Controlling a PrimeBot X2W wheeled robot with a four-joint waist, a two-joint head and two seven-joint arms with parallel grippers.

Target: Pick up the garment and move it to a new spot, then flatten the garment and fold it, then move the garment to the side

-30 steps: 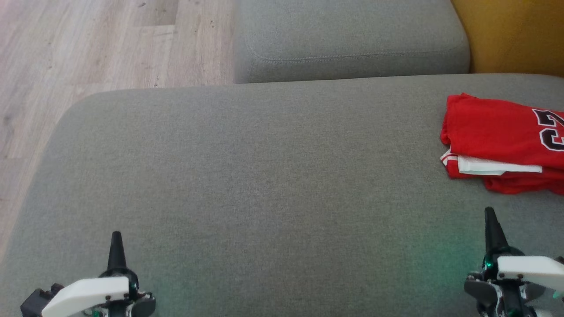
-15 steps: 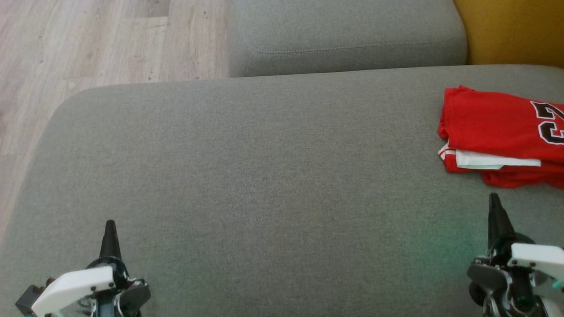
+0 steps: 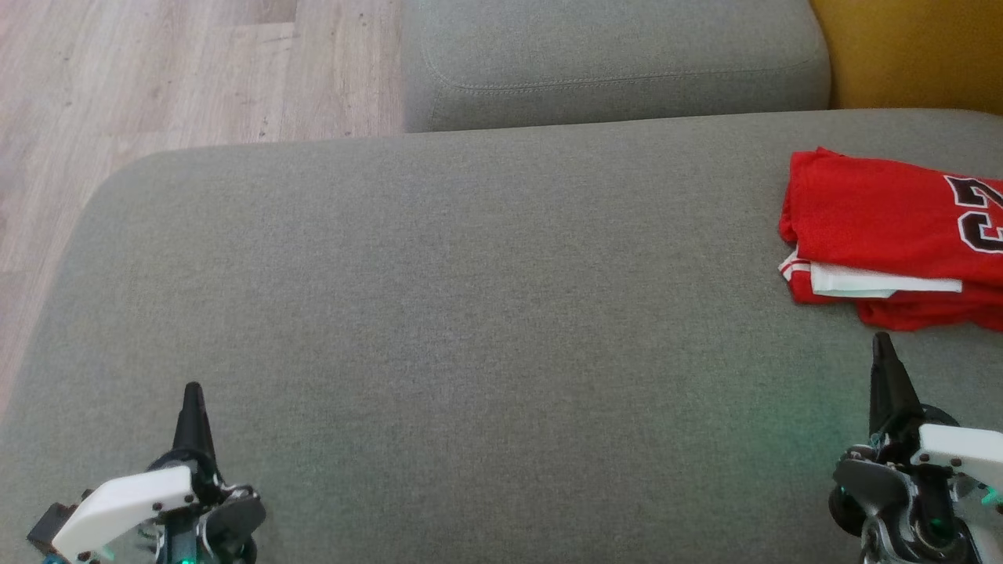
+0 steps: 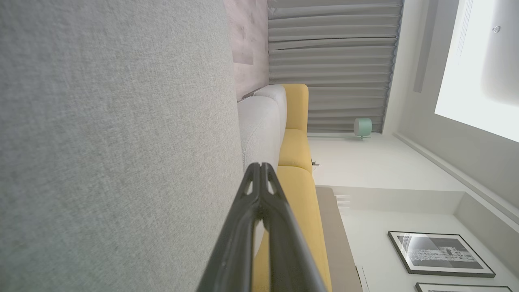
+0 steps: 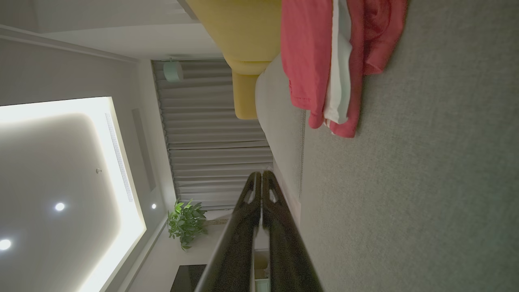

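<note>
Red garment (image 3: 870,219): 1, folded | left gripper (image 3: 192,389), right gripper (image 3: 881,341): 2, both closed, empty

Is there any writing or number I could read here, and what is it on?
"2", perhaps: a large black numeral edged in white on the red garment, cut off by the head view's right edge, so not surely readable.
Framed print on the wall, left wrist view: any lettering is too small to read.
</note>
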